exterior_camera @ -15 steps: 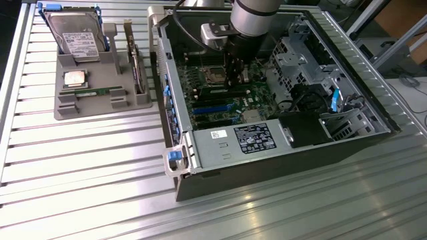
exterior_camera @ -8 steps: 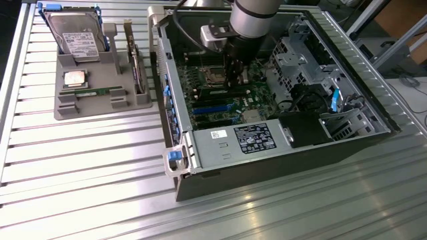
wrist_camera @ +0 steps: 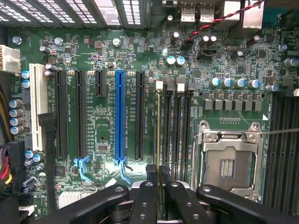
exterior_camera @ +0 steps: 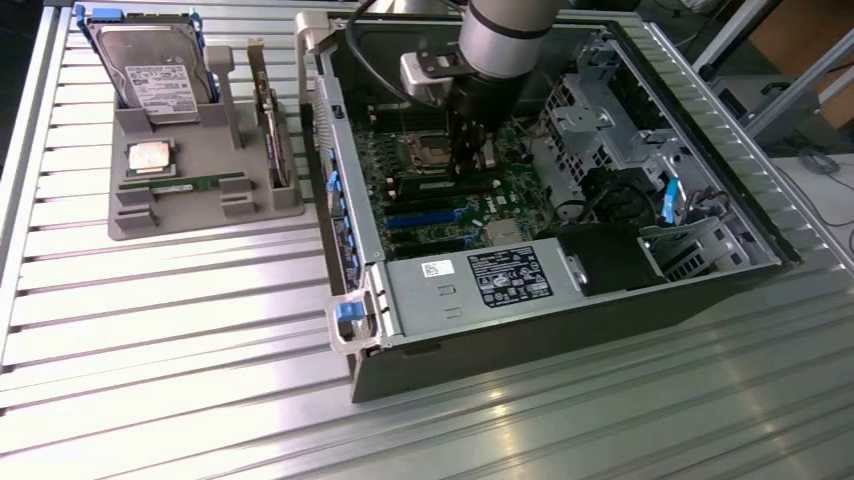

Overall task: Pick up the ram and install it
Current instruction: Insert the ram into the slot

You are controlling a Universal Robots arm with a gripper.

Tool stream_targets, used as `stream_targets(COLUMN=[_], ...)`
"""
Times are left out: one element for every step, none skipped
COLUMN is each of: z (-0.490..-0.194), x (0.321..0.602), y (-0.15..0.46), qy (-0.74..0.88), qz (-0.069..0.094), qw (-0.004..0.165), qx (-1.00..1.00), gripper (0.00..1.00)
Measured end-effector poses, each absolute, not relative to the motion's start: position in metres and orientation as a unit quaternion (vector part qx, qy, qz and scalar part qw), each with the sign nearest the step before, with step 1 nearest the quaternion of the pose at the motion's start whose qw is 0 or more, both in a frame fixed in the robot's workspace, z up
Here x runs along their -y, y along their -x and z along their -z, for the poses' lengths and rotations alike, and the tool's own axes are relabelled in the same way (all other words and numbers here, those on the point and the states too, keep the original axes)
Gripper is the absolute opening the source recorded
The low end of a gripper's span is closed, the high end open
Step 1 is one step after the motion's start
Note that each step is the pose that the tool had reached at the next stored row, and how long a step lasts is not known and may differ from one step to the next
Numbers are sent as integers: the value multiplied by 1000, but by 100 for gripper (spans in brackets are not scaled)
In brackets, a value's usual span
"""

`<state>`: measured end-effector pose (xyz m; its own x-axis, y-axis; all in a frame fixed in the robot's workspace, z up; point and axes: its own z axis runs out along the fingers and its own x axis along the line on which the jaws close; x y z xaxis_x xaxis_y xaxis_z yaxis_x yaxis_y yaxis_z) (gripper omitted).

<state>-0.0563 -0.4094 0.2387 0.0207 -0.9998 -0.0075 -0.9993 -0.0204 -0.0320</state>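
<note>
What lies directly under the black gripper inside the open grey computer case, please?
The black gripper grips a thin green ram stick standing edge-on in the green motherboard. Its fingers cover the stick's near end and the board beneath.

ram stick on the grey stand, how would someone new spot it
On the exterior view's left, beside the open computer case, sits a grey stand. The ram stick stands on edge near its front: a long thin green strip, unlike the square silver chip beside it.
</note>
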Motion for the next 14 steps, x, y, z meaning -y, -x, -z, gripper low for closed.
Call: stream_targets(z=[-239, -238, -238, -238, -238, -237, -237, -237, -237, -237, -237, -237, -237, -237], x=[408, 408, 408, 408, 408, 408, 409, 409, 409, 409, 409, 409, 409, 409], y=[56, 56, 56, 56, 56, 56, 56, 56, 56, 56, 56, 56, 56, 56], qy=[714, 714, 714, 714, 714, 713, 714, 714, 714, 714, 714, 714, 714, 714], qz=[9, 9, 9, 9, 9, 9, 9, 9, 9, 9, 9, 8, 9, 9], qw=[14, 14, 14, 14, 14, 14, 14, 14, 14, 14, 14, 14, 14, 14], qx=[-700, -700, -700, -700, -700, -700, -700, -700, -700, -700, -700, -700, -700, -700], gripper=[13, 13, 13, 13, 13, 13, 13, 13, 13, 13, 13, 13, 13, 13])
